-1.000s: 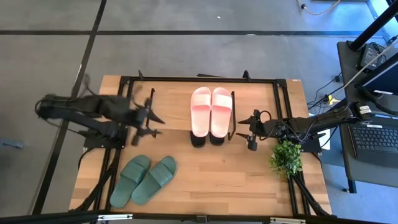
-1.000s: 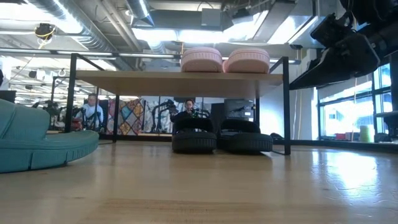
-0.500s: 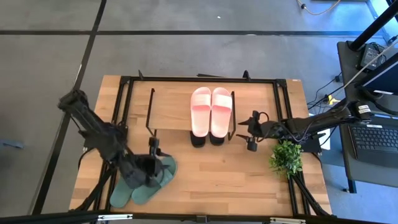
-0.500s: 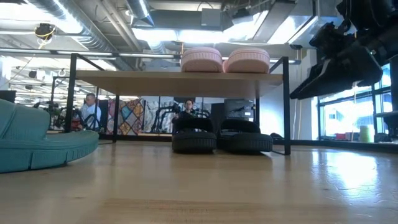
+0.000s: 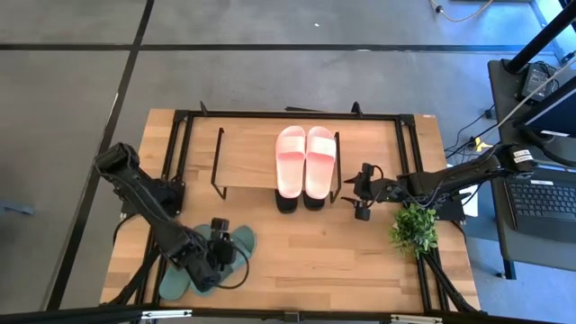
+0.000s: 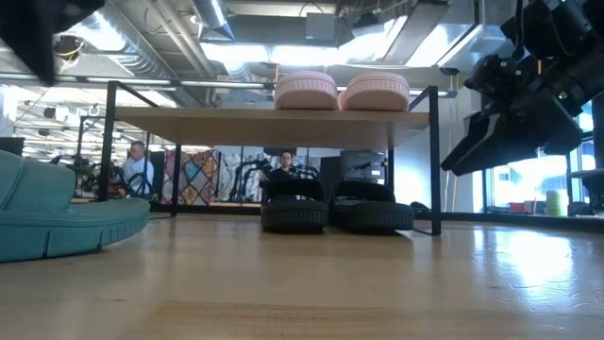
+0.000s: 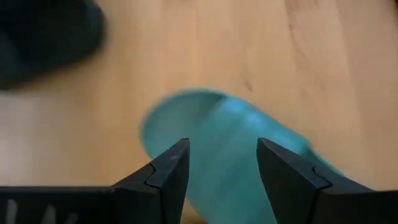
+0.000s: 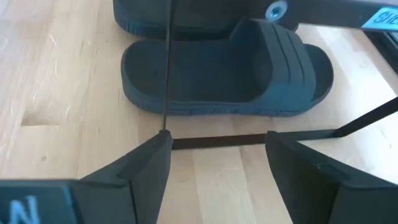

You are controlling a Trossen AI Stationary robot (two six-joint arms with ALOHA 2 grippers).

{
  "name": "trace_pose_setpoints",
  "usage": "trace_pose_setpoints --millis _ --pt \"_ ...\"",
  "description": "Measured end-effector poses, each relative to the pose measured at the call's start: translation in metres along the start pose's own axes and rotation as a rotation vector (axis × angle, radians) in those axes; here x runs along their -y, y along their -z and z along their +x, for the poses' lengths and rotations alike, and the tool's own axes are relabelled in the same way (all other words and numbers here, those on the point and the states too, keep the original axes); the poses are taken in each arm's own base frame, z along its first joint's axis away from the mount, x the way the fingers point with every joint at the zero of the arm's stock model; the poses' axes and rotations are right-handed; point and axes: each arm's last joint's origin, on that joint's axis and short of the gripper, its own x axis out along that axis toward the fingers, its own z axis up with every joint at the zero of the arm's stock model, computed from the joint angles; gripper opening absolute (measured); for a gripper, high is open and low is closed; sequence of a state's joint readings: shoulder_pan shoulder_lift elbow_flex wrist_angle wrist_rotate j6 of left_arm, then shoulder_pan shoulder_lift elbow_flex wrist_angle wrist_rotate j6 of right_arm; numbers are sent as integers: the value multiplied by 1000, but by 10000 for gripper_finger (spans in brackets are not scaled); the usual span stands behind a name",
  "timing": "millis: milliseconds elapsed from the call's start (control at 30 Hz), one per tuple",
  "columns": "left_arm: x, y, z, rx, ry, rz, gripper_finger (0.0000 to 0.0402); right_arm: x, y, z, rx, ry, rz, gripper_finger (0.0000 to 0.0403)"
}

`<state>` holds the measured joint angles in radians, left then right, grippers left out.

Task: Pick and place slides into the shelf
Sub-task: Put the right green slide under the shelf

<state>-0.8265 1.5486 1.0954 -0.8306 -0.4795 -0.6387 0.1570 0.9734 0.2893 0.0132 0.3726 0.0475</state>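
The dark green slides point(image 5: 180, 281) lie side by side on the table near its near-left corner; one shows in the low view as green slide point(image 6: 57, 222). My left gripper point(image 5: 219, 255) hangs open just above them, its fingers either side of a green slide's rounded end point(image 7: 217, 143), apart from it. The pale pink slides point(image 5: 305, 160) rest on the shelf's top board point(image 5: 247, 162). The black slides point(image 6: 335, 208) sit on the table under that board. My right gripper point(image 5: 360, 196) is open beside the shelf's right end, facing a black slide point(image 8: 230, 68) through the wire frame point(image 8: 166, 68).
A small green potted plant point(image 5: 414, 227) stands near the table's right edge, just beside my right arm. The shelf top's left half is bare. Bare tabletop point(image 5: 324, 252) stretches between the green slides and the plant. A laptop point(image 5: 544, 202) sits beyond the table's right edge.
My left arm has swung from beside the shelf's left end toward the table's near edge and come down over the dark green slides, fingers pointing down. My right gripper has dipped a little at the shelf's right end. No slide has moved.
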Motion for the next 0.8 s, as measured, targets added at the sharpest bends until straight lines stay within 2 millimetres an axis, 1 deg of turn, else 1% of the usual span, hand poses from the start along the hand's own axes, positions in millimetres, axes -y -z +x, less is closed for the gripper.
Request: trace_pose_setpoints --millis 100,200,467,567,800 --pt "3 2 0 -58 75 -61 179 -1 0 2 1 0 0 259" --pt "4 3 -1 -91 115 -75 179 -1 -1 2 9 -1 0 259" --pt "5 3 1 -102 122 -81 179 -1 -2 3 14 0 1 259" --pt "10 3 3 -95 133 -51 179 -1 -2 3 14 0 1 259" --pt "21 10 -3 -60 141 -18 179 -1 -2 3 17 0 0 259"
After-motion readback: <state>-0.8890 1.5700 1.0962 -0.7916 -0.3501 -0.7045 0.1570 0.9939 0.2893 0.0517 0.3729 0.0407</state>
